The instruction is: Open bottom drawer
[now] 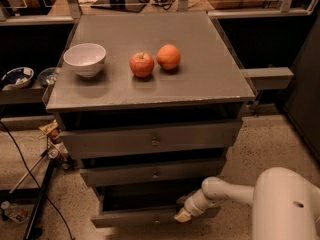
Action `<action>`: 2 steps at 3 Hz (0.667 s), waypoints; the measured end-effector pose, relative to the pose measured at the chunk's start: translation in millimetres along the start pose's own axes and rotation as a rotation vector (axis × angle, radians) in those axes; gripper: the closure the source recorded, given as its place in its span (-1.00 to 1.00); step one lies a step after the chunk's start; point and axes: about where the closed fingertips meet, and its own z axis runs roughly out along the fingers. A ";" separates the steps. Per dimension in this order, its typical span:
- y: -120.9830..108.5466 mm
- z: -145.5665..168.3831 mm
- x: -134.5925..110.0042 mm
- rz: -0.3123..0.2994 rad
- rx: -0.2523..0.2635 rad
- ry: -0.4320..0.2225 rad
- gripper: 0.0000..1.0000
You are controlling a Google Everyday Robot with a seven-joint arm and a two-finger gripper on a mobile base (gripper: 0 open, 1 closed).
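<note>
Gripper [183, 215] first: it sits low against the right end of the bottom drawer [135, 217], at the tip of the white arm [225, 194] that reaches in from the lower right. Whether it is clenched on the drawer's edge or merely resting against it, I cannot tell.

The grey cabinet [200, 79] fills the middle of the view, with three fronts stepped below its top. The top drawer [110, 143] is the widest, the middle drawer [120, 174] is narrower, and the bottom drawer is lowest and slimmest, near the floor. The bottom front stands forward of the one above, with a dark gap behind it, so I judge the drawer is partly out, not fully.

On the cabinet top are a white bowl [85, 59] at the left and a red apple [142, 64] just beside an orange [169, 57]. None of these has any part in the task.

The next move, as I judge it, calls for letting go of the drawer and backing away. The contact is off-centre.
</note>
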 end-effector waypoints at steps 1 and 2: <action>0.0 0.0 0.0 0.000 0.000 0.000 -0.92; 0.1 0.1 0.0 0.000 0.000 0.000 -1.00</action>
